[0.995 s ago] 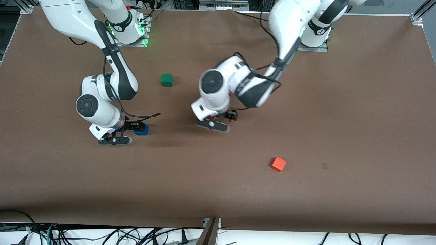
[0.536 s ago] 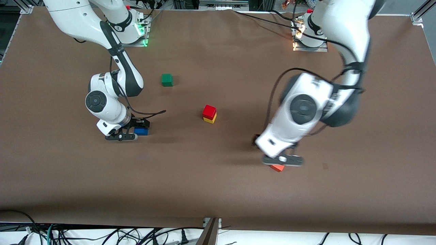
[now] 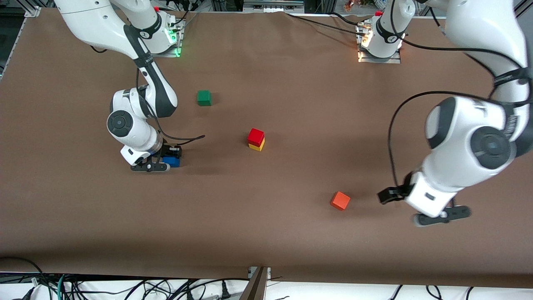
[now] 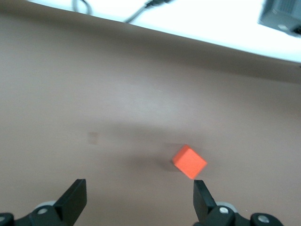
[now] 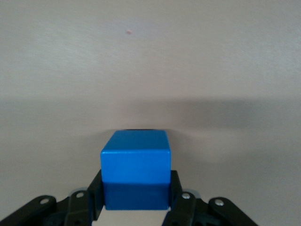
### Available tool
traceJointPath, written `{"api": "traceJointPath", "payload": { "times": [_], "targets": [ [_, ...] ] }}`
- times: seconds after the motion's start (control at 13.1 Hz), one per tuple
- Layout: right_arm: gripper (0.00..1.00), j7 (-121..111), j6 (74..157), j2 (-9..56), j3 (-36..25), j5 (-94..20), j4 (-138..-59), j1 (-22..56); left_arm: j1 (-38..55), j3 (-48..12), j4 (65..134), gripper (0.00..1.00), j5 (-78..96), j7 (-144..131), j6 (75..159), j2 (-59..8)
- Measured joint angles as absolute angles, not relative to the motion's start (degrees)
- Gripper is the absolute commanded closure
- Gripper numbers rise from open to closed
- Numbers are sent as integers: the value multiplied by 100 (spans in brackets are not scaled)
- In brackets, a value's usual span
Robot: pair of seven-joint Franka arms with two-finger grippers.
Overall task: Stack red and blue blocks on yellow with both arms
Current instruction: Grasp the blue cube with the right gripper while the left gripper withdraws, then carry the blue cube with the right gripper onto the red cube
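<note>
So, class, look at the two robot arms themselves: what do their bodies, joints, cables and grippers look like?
Both arms are glossy white rounded shells with dark grey bands and round dark grey caps at the joints. Black cables loop along each arm. The right gripper and left gripper are black, two-fingered, on black bars with small silver screws. A green light glows at the right arm's base, a warm orange one at the left's.

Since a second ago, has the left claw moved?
Yes. The left claw left the red block on the yellow, passing the orange-red cube toward its own table end.

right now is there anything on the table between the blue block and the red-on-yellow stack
No. In the front view only bare brown table lies between the blue block, gripped by the right gripper, and the red block on the yellow block.
</note>
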State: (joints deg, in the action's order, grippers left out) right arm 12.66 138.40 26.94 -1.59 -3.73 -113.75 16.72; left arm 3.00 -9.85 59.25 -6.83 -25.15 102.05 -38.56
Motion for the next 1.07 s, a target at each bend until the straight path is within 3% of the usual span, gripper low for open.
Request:
{"api": "traceJointPath", "payload": {
  "times": [0.23, 0.38, 0.61, 1.07],
  "targets": [
    [69, 2041, 12430, 2473, 357, -376, -10415, 1679, -171, -995, 6006, 0, -681, -2083, 9586, -3378],
    [69, 2776, 11968, 2367, 860, -384, -9994, 1701, -323, -996, 6352, 0, -569, -1862, 9450, -2802],
    [68, 4318, 11927, 2362, 1477, -385, -9837, 1919, -538, -995, 7222, 0, -183, -1828, 9337, -1855],
    [68, 6361, 12339, 2459, 1556, -381, -9829, 2879, -625, -947, 8681, 0, -116, -1814, 9142, -621]
  ]
}}
